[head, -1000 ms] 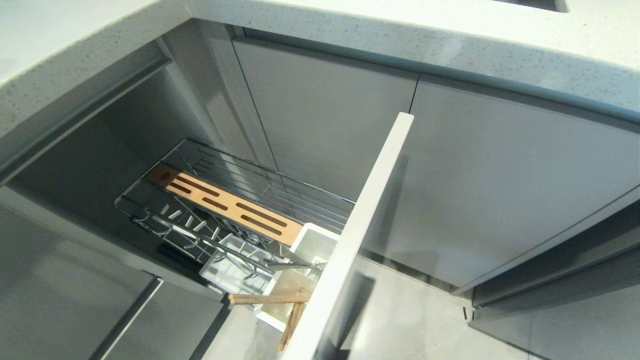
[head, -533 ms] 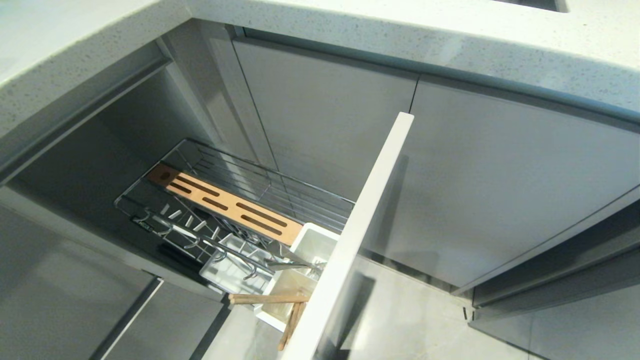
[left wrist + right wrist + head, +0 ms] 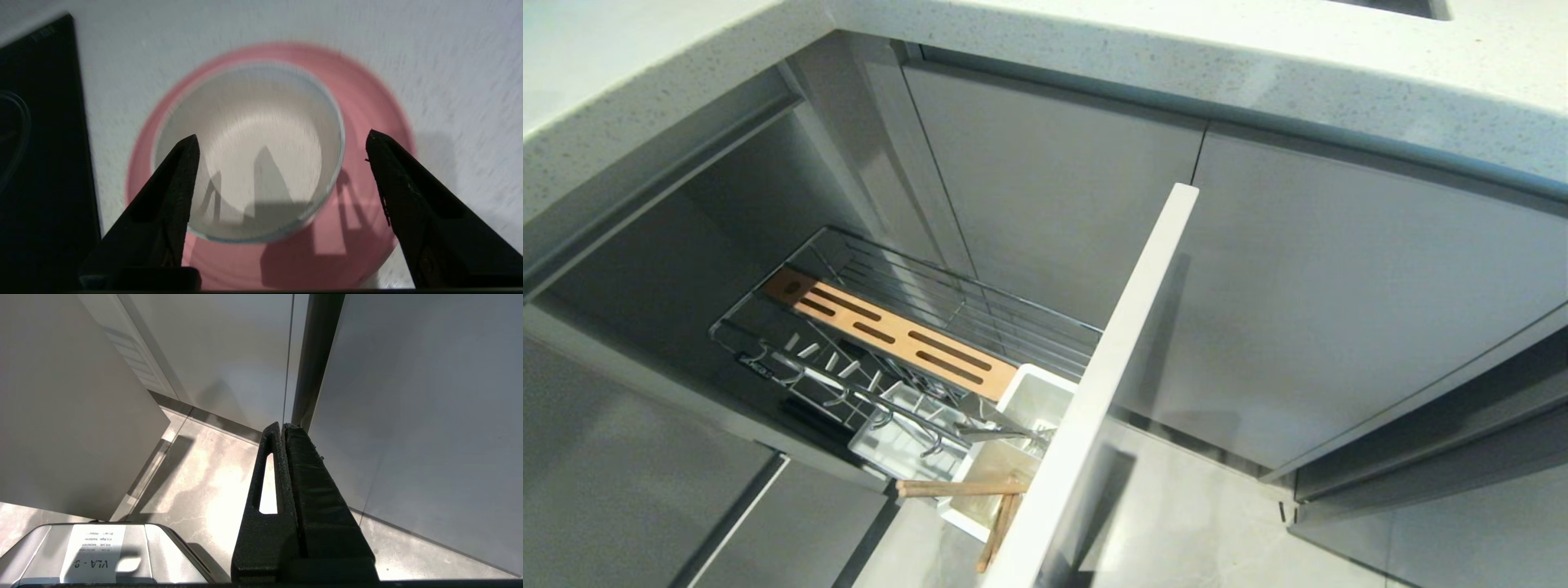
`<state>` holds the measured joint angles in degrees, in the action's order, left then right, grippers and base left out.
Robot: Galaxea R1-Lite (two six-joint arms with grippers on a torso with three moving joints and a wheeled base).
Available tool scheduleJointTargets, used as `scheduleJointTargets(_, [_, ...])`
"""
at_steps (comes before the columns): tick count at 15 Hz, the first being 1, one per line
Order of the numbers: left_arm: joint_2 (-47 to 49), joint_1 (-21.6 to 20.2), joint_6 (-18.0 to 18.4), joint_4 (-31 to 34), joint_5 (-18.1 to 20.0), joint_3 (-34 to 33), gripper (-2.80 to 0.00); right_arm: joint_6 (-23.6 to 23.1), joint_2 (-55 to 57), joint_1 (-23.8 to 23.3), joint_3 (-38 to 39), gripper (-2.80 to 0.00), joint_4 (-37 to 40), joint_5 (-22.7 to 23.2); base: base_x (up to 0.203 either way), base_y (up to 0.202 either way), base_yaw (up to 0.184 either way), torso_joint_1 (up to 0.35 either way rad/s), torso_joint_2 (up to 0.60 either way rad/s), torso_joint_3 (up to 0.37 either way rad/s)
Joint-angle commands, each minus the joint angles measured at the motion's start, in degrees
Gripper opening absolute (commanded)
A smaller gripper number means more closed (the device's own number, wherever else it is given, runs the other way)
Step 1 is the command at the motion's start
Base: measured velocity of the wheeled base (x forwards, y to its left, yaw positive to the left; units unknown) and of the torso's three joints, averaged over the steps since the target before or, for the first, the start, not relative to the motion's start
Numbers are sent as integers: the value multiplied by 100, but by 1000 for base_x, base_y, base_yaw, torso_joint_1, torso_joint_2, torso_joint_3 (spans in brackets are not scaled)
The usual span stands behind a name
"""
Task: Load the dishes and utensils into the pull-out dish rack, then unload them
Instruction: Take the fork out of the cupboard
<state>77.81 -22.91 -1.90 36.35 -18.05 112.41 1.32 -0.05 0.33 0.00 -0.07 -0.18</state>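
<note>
Left wrist view shows the left gripper spread wide and empty above the bowl, which sits on the plate. One fingertip lies over the bowl's inside, the other over the plate beyond the bowl's rim. Both dishes look stiff, slick and breakable; the bowl's rim seems the best hold. Well away from the bowl, the right gripper hangs closed by the cabinet doors.

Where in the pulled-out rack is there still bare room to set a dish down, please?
The wire basket beyond the wooden strip is bare. The pegged tray also holds nothing. It is crowded at the white caddy by the front panel, where the chopsticks lie.
</note>
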Motion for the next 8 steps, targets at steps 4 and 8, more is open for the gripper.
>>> scheduleJointTargets(4, [-660,188,-980,-960,-7,-15,0,0,5,2,9,-280,-1,1,0,0,0,0,0,0])
scheduleJointTargets(8, [-1503,1812,-2900,-1906,49,-745,0,0,5,2,9,-280,-1,1,0,0,0,0,0,0])
